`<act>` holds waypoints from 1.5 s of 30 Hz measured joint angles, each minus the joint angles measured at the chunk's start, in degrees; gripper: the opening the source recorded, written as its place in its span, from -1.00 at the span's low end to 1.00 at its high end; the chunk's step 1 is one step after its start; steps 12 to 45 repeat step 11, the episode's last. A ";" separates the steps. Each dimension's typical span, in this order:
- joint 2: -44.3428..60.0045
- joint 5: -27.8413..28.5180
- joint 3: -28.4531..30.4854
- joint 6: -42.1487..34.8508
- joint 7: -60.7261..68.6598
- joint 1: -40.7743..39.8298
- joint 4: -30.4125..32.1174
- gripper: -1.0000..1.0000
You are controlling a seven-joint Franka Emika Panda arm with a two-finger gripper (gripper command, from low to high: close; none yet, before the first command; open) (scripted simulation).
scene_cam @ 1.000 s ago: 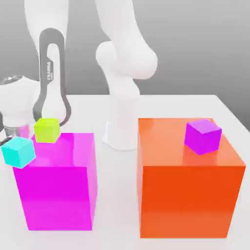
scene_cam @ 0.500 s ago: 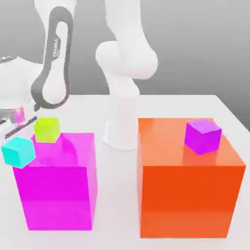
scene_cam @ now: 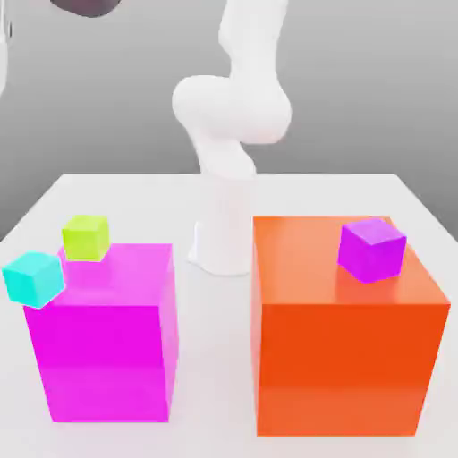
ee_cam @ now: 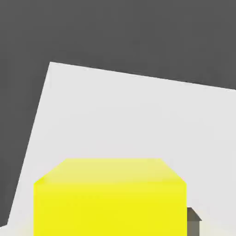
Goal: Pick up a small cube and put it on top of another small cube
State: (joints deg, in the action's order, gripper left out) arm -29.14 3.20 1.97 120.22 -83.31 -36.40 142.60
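Observation:
Three small cubes show in the exterior view. A lime cube (scene_cam: 86, 237) lies at the back left corner of the magenta block's top. Lower and further to the exterior view's left, a cyan cube (scene_cam: 34, 279) overlaps the magenta block's upper left corner; I cannot tell what it rests on. A purple cube (scene_cam: 371, 249) sits on top of the large orange block (scene_cam: 344, 322), near its back right corner. A dark part of the arm (scene_cam: 85, 5) shows at the upper left edge. The hand view shows a yellow block (ee_cam: 109, 196) held above the white table.
The large magenta block (scene_cam: 107, 340) and the orange block stand side by side on the white table (scene_cam: 215, 358), with a gap between them. The arm's white base (scene_cam: 224, 233) rises behind that gap. A small dark shape (ee_cam: 193, 221) sits beside the yellow block.
The arm's hand and forearm, which were beside the lime and cyan cubes, have risen up and out at the exterior view's upper left. None of the cubes has moved.

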 joint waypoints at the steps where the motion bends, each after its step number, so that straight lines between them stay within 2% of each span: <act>1: -1.49 -1.14 -0.90 -2.52 0.03 1.23 0.93 -1.00; 3: -2.20 -3.14 -2.10 -3.77 -0.55 2.84 3.91 -1.00; 6: -0.09 -3.83 -2.61 1.85 -0.65 3.19 8.47 -1.00; 7: 0.70 -3.91 -2.68 3.92 -0.63 3.19 9.82 1.00; 45: 0.70 -3.91 -2.68 3.92 -0.63 3.19 9.82 1.00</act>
